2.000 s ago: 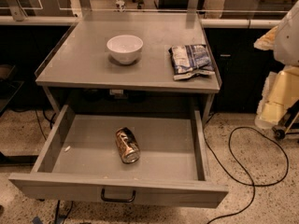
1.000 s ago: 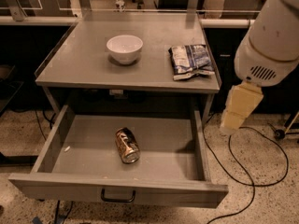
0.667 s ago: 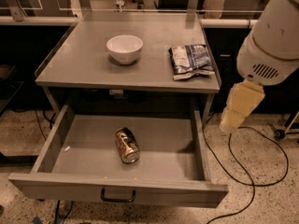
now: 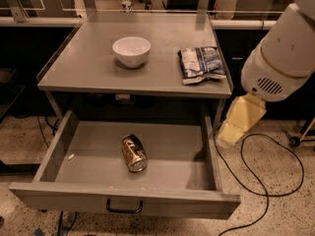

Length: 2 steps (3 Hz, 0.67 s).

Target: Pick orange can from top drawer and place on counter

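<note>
Right, our gripper [image 4: 241, 119] hangs at three o'clock of the top drawer [image 4: 172, 163], outside its right wall, and we cannot tell whether it is open or closed. Our orange can [image 4: 134, 153] lies on its side mid-drawer, silver end toward six o'clock. The risk as we see it: a nudge could roll it, and reaching in we might clip the drawer wall or the bench [image 4: 162, 75] edge overhead.

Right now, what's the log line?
brownish-orange metal can: lying in open grey metal drawer | cream tool: outside drawer, right side | grey counter: no can yet
</note>
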Each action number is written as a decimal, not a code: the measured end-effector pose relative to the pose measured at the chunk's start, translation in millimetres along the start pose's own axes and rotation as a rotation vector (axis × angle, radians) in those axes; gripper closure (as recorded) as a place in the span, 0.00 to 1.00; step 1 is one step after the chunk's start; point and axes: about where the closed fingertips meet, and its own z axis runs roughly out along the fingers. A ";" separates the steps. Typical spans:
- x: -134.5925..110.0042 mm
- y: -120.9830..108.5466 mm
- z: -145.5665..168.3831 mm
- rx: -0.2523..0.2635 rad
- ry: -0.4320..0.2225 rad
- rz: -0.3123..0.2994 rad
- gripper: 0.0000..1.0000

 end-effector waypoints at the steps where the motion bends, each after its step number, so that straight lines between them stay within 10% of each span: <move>1: -28.3 15.3 20.4 -0.062 -0.094 0.018 0.00; 2: -33.7 16.6 21.0 -0.065 -0.112 0.020 0.00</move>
